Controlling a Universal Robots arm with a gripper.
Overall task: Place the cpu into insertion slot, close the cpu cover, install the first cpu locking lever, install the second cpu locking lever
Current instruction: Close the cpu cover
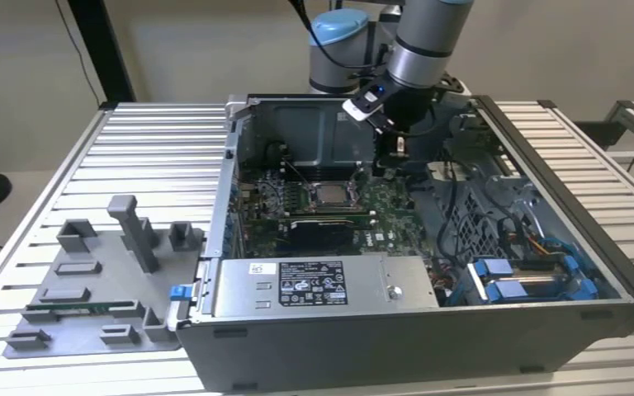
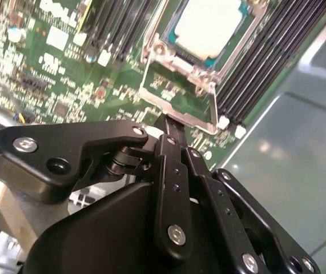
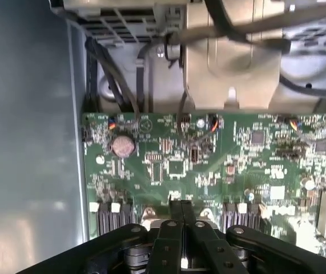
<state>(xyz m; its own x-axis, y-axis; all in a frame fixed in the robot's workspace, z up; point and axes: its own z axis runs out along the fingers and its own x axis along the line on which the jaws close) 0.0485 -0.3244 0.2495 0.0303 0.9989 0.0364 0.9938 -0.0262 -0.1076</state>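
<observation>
The cpu (image 1: 328, 195) lies silvery face up in the insertion slot (image 1: 329, 185) on the green board inside the open computer case. In the second wrist view a silvery metal frame, the cpu cover (image 2: 181, 63), stands open on the side of the cpu nearest the gripper. My gripper (image 1: 398, 153) hangs over the board on the exterior view's right of the slot, a short way from it. Its black fingers (image 2: 171, 134) are pressed together with nothing between them. In the first wrist view the shut fingertips (image 3: 181, 206) hang above the board, well inside its edges.
A grey fixture plate (image 1: 96, 280) with upright blocks lies on the slatted table at the exterior view's left. A labelled power supply (image 1: 317, 285) and blue drive caddies (image 1: 527, 276) fill the case front. Black memory slots (image 2: 277, 51) flank the socket. Cables (image 3: 117, 74) run along the case wall.
</observation>
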